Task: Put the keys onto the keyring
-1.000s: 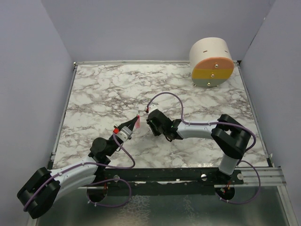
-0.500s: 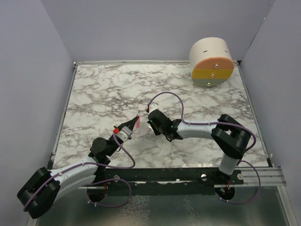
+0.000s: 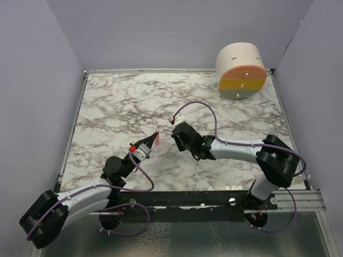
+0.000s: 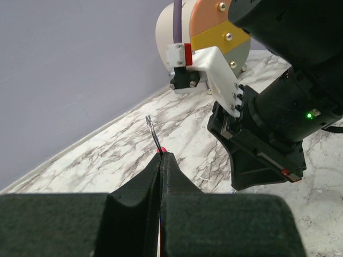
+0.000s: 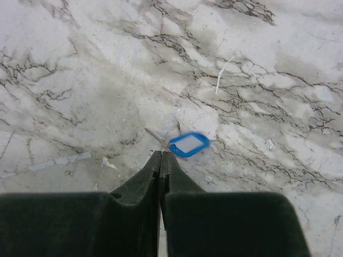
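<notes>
My left gripper [image 3: 152, 141] is shut on the keyring's pink-red tag [image 3: 157, 140] and holds it above the marble. In the left wrist view the thin wire ring [image 4: 152, 132] sticks up past the closed fingertips [image 4: 167, 160], with a bit of red tag [image 4: 160, 150] at its base. My right gripper [image 3: 174, 133] faces it from the right, a small gap apart, and fills the right of the left wrist view [image 4: 262, 144]. In the right wrist view the right gripper [image 5: 162, 154] is shut on the thin metal part of the key, whose blue head [image 5: 187, 145] hangs blurred beyond the tips.
A round cream container [image 3: 241, 71] with an orange, yellow and grey face stands at the back right corner; it also shows in the left wrist view [image 4: 214, 32]. Grey walls enclose the marble table [image 3: 123, 101] on three sides.
The right arm's elbow has swung out to the right and its gripper has shifted slightly right and back, widening the gap to the left gripper. The left arm has not moved.
</notes>
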